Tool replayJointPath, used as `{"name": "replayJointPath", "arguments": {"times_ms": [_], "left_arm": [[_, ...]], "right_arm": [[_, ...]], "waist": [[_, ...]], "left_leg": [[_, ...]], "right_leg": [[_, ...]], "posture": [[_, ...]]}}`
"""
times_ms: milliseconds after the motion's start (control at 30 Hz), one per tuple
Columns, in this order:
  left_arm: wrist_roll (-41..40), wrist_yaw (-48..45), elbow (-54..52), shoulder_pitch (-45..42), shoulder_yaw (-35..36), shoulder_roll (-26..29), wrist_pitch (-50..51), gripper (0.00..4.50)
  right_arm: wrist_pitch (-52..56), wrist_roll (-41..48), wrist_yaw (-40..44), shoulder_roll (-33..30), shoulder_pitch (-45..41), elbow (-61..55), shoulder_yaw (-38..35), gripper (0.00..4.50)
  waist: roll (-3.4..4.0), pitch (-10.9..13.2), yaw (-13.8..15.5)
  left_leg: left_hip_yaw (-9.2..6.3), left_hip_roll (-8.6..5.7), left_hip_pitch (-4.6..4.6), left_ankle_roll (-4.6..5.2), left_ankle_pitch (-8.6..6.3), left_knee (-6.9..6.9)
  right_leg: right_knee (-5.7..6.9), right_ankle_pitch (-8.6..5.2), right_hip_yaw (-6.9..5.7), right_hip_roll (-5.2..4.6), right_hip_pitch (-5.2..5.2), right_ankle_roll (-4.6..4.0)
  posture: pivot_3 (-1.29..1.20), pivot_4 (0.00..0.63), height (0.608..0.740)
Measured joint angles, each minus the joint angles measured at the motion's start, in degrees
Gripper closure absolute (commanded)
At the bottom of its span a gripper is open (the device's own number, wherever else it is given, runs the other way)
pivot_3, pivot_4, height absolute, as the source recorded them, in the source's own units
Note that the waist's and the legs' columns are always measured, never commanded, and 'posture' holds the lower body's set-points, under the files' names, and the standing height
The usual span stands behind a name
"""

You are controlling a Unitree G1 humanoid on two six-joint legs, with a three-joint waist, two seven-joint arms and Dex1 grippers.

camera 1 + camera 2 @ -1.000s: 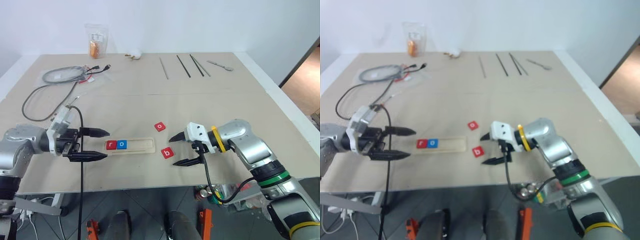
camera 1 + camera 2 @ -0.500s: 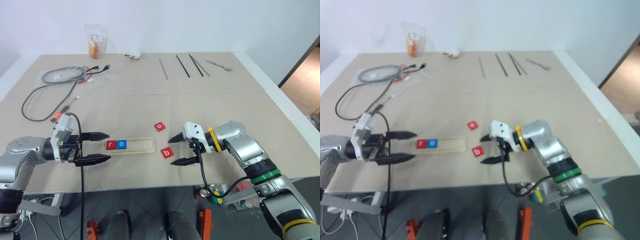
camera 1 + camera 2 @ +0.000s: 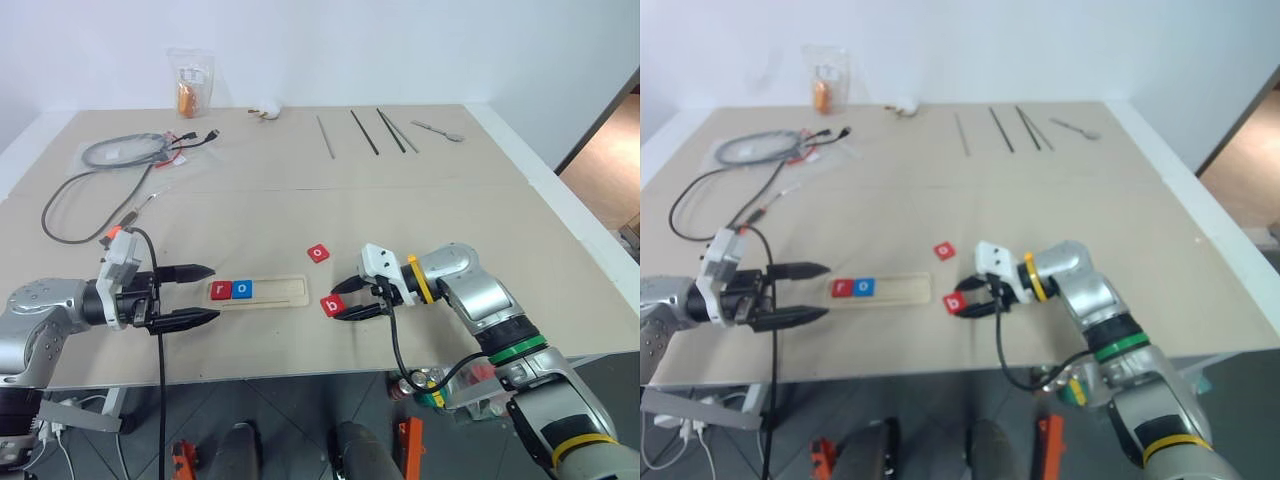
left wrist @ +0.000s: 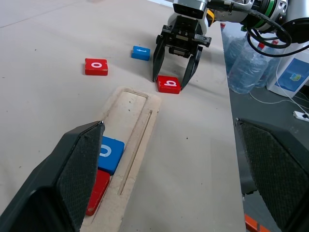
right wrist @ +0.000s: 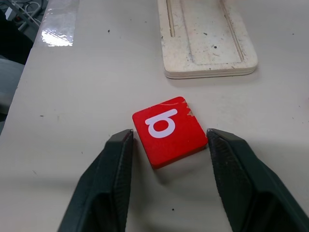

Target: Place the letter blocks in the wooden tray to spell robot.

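The wooden tray (image 3: 280, 290) lies near the table's front edge, with a red r block (image 3: 221, 290) and a blue o block (image 3: 243, 290) at its left end. Just right of it lies a red b block (image 5: 169, 129), flat on the table. My right gripper (image 3: 338, 303) straddles the b block, open, one finger close on each side. A red o block (image 3: 318, 253) lies behind it. A blue t block (image 4: 140, 52) lies beside the right gripper in the left wrist view. My left gripper (image 3: 212, 292) hovers open at the tray's left end, holding nothing.
Coiled cables (image 3: 110, 150) and a plastic bag (image 3: 190, 80) sit at the back left. Thin rods (image 3: 365, 130) and a spoon (image 3: 440, 128) lie at the back right. The table's front edge runs just below the tray. Water bottles (image 4: 241, 63) stand below that edge.
My right gripper has moved left and down onto the b block, and its jaws have narrowed around it. The left gripper has stayed beside the tray.
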Motion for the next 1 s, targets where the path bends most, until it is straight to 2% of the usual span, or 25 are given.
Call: {"name": "replayJointPath", "arguments": {"times_ms": [200,300,333,800,1000], "left_arm": [[0.1,0.3,0.0,0.3,0.1,0.0,-0.2,0.00],[0.0,1.2,0.2,0.4,1.7,0.0,-0.2,0.00],[0.0,1.3,0.2,0.4,1.9,0.0,-0.2,0.00],[0.5,1.2,0.7,1.4,1.9,0.0,-0.2,0.00],[0.7,0.6,2.4,1.7,2.5,0.6,-0.3,0.00]], "right_arm": [[0.1,0.2,0.0,0.1,0.0,0.3,-0.3,2.28],[1.6,1.8,1.2,0.1,-0.2,0.3,-1.4,2.83],[1.7,2.0,1.2,0.1,-0.3,0.3,-1.7,3.22],[2.2,0.6,-1.4,0.8,-0.8,1.3,-2.2,3.28],[4.6,2.4,-2.2,1.3,-6.0,0.7,-5.0,3.28]], "waist": [[0.00,0.0,0.0],[0.00,0.0,0.0],[0.00,0.0,0.0],[0.00,0.0,0.0],[0.00,0.0,0.0]], "left_leg": [[0.00,0.00,0.00,0.00,0.00,0.00],[0.00,0.00,0.00,0.00,0.00,0.00],[0.00,0.00,0.00,0.00,0.00,-0.01],[0.00,0.00,0.00,-0.01,0.00,-0.02],[0.02,0.01,0.00,-0.01,-0.01,-0.07]], "right_leg": [[0.00,0.00,0.00,-0.01,0.00,0.00],[0.00,0.00,0.00,0.00,-0.01,0.00],[0.00,-0.01,0.00,0.00,-0.01,0.00],[0.00,0.00,0.00,0.00,-0.04,-0.02],[0.00,-0.02,0.00,-0.01,-0.06,-0.04]], "posture": [[0.00,0.150,0.740],[0.00,0.150,0.740],[0.00,0.150,0.740],[0.00,0.150,0.740],[0.00,0.150,0.740]]}}
